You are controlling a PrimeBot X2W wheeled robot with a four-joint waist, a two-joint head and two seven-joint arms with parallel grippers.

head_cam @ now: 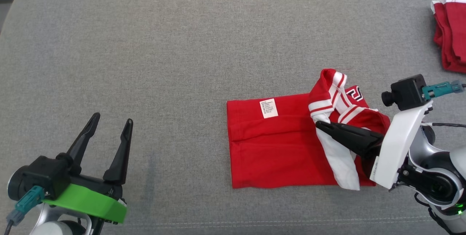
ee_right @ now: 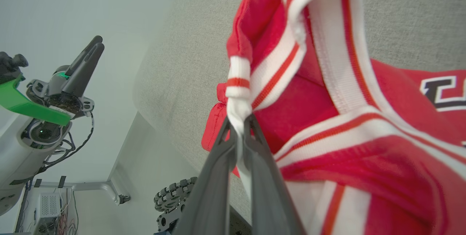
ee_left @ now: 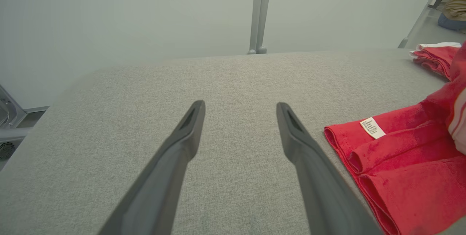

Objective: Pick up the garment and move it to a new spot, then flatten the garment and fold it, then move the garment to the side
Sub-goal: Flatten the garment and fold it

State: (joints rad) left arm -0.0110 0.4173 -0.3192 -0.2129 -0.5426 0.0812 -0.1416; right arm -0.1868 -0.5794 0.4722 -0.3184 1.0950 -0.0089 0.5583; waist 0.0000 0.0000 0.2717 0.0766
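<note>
1. The garment's label was too small to read.
2. A red pile, well apart from the garment, was cut off by the edge.
3. The garment's logo was half hidden under a fold.

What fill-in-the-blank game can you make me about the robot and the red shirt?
The shirt is mostly ____ with white stripes.
The left gripper is ____ and holds nothing.
The right gripper is shut on the shirt's striped edge, and the shirt lies on a ____ table.
Missing words: red; open; grey.
</note>
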